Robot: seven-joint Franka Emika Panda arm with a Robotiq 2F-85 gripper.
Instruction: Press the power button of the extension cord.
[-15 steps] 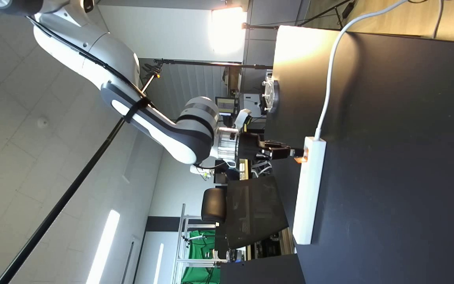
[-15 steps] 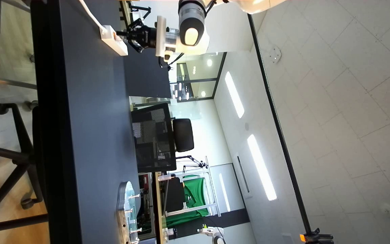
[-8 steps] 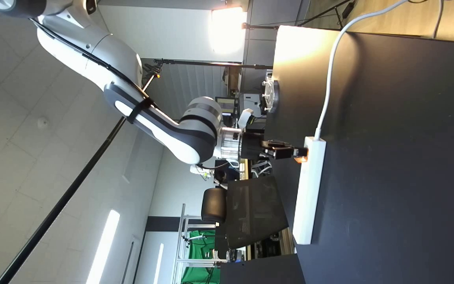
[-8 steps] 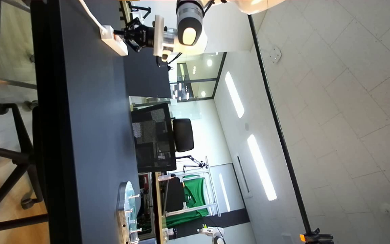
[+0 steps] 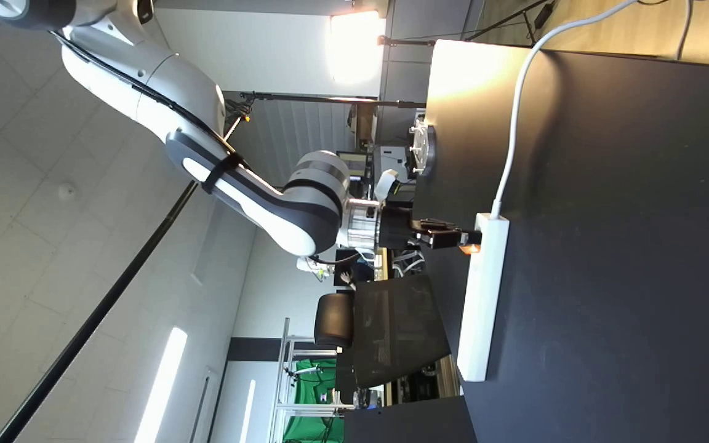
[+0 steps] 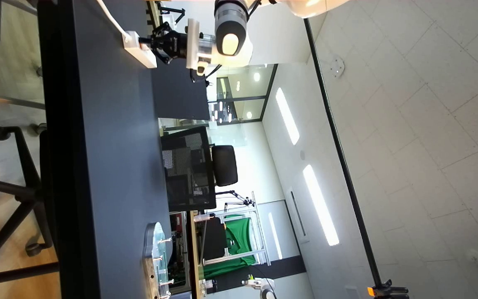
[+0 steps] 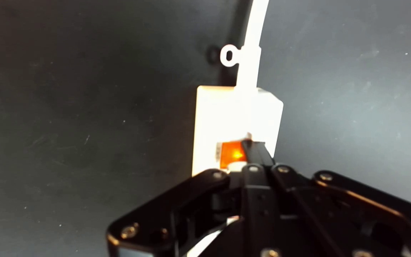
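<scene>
The extension cord is a long white strip lying on the dark table, with a white cable at one end; it shows in both exterior views and in the wrist view. The power button is orange with a bright glowing spot, near the cable end; its orange also shows in an exterior view. My gripper is shut, with nothing visible between its fingers. Its fingertips are at the button, covering one side of it, and appear to touch it. The gripper shows in both exterior views.
The white cable runs from the strip off the table. A clear round-edged plate with metal posts lies farther along the table. A black mesh chair stands beyond the table edge.
The arm and shut gripper have moved a short way down toward the strip, mostly in the first half second. The button's orange looks brighter in an exterior view. The strip has not moved.
</scene>
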